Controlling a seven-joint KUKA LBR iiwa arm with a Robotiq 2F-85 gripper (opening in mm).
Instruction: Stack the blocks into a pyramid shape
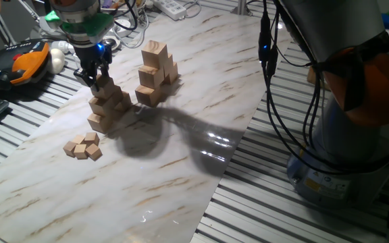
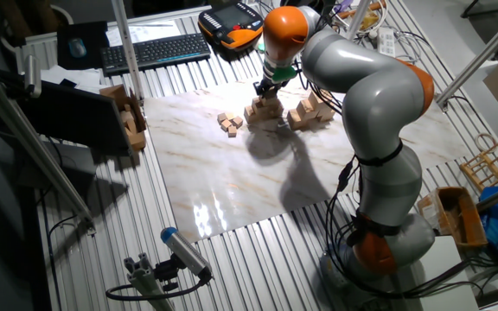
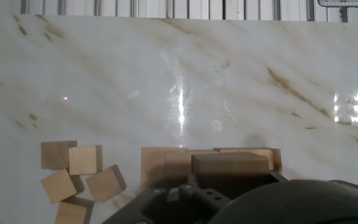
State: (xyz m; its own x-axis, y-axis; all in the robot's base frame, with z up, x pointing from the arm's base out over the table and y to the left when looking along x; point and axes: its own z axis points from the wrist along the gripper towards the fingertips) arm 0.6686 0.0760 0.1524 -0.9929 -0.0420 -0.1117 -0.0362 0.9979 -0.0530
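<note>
toward left edge of marble tabletop [image 1: 181,169]: small cubes [image 1: 84,146] loose, apart from build. next right, pyramid pile [image 1: 108,104], gripper [image 1: 94,79] directly over its top block; fingers pinch block. further right, spare blocks [image 1: 156,73] heaped. judged step: placing top block. next move: square alignment, gentle release, straight lift.

One fixed view sits low and close at the white marble-patterned board's [image 1: 181,169] edge; the other looks down from high, farther off. Hand view points straight down, very near. All share the pale wooden cube stack [image 1: 108,102] [image 2: 264,109] [image 3: 210,163].
</note>
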